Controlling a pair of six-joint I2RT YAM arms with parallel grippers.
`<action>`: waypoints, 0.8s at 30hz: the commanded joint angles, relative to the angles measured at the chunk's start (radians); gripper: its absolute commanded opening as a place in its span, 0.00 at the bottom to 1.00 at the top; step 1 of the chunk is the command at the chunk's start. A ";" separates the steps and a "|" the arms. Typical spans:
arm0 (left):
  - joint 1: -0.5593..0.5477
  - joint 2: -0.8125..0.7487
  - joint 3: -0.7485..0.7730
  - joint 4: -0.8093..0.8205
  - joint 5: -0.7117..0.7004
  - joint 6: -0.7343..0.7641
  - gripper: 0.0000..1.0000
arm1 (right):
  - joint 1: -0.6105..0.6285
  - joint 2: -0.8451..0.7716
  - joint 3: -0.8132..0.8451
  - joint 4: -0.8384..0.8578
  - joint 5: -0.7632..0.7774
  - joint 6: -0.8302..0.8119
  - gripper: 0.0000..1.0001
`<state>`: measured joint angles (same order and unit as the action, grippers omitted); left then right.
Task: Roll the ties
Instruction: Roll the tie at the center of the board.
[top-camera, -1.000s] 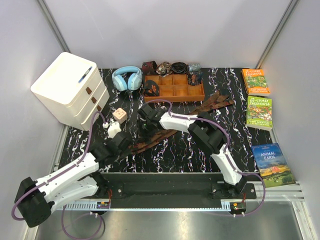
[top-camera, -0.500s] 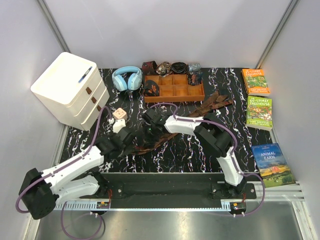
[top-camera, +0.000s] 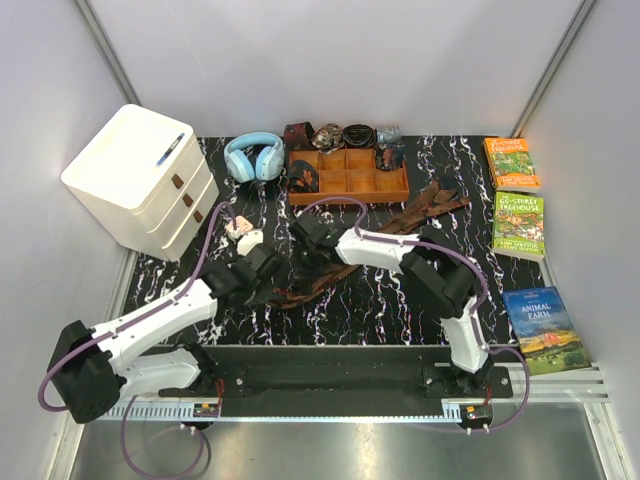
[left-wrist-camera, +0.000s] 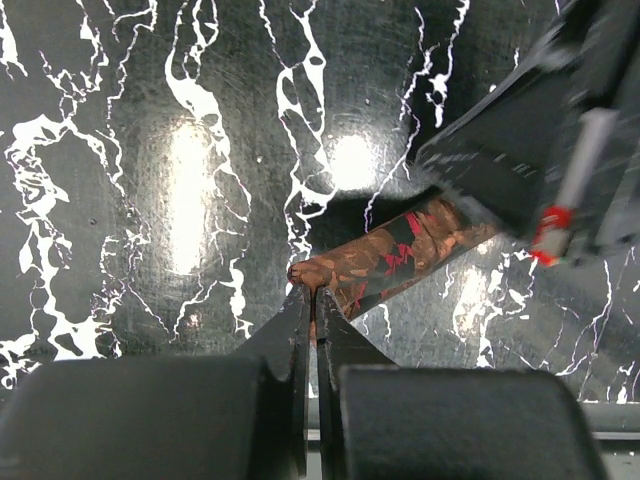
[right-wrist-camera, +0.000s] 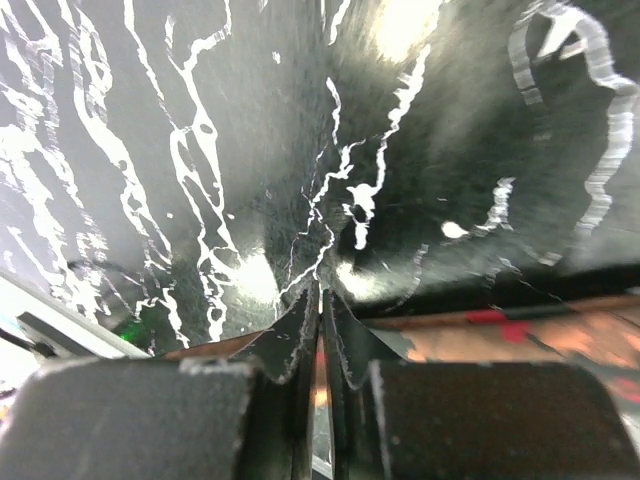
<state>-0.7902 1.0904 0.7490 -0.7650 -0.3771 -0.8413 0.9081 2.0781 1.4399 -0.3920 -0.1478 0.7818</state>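
Observation:
One of the ties (top-camera: 325, 279), dark brown with a reddish-tan pattern, lies slanted on the black marbled table (top-camera: 380, 310). My left gripper (top-camera: 274, 284) is shut on its narrow end (left-wrist-camera: 312, 272), and the fabric (left-wrist-camera: 400, 250) runs away to the upper right. My right gripper (top-camera: 304, 262) stands over the same tie a little further along. Its jaws (right-wrist-camera: 322, 300) are nearly together, with a strip of the fabric (right-wrist-camera: 560, 340) pinched between them. More ties (top-camera: 425, 205) lie rolled up at the back centre.
An orange-brown wooden tray (top-camera: 348, 176) stands at the back with rolled items behind it. Blue headphones (top-camera: 254, 156) and a white drawer unit (top-camera: 140, 180) are at the back left. Small white objects (top-camera: 243, 233) lie near the left arm. Books (top-camera: 518, 222) line the right edge.
The left arm has swung right and forward, carrying the tie's narrow end. The right gripper has shifted slightly right along the tie, which now lies shorter and more bunched.

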 joint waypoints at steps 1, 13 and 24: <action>-0.027 0.022 0.050 -0.016 0.003 -0.004 0.00 | -0.047 -0.137 -0.027 0.002 0.065 -0.018 0.10; -0.067 0.060 0.099 -0.037 -0.017 -0.022 0.00 | -0.017 -0.277 -0.282 0.202 -0.116 0.089 0.08; -0.081 0.086 0.130 -0.051 -0.023 -0.019 0.00 | 0.054 -0.194 -0.302 0.263 -0.107 0.126 0.06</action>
<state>-0.8661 1.1736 0.8246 -0.8227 -0.3813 -0.8577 0.9623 1.8885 1.1454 -0.1856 -0.2489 0.8890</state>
